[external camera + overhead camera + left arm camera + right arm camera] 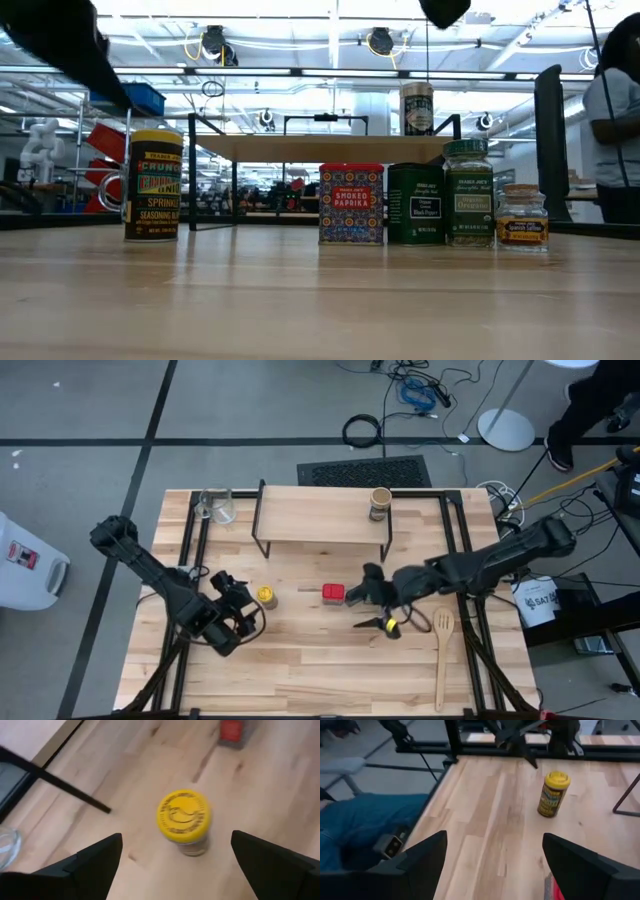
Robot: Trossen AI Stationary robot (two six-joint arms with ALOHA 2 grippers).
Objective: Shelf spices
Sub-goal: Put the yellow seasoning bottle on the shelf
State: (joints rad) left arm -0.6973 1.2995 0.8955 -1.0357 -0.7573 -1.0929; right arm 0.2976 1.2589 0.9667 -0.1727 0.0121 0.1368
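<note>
A yellow jar (266,596) (183,816) stands upright on the table. My left gripper (245,602) (175,865) hovers over it, open, a finger on either side and apart from it. The red tin (333,593) (351,205) stands right of the jar. My right gripper (358,608) (494,845) is open, raised just right of the tin, pointing toward the yellow jar (553,794). The dark tin (416,204), green-lidded jar (467,192) and tiny brown jar (521,216) stand in a row beside the tin. The tan jar (380,503) stands on the shelf (320,515).
A clear glass cup (215,505) stands at the far left beside the shelf. A wooden spatula (442,650) lies near the right front. The shelf's black leg (55,782) stands on the table's far side of the yellow jar. Bare tabletop lies along the near edge.
</note>
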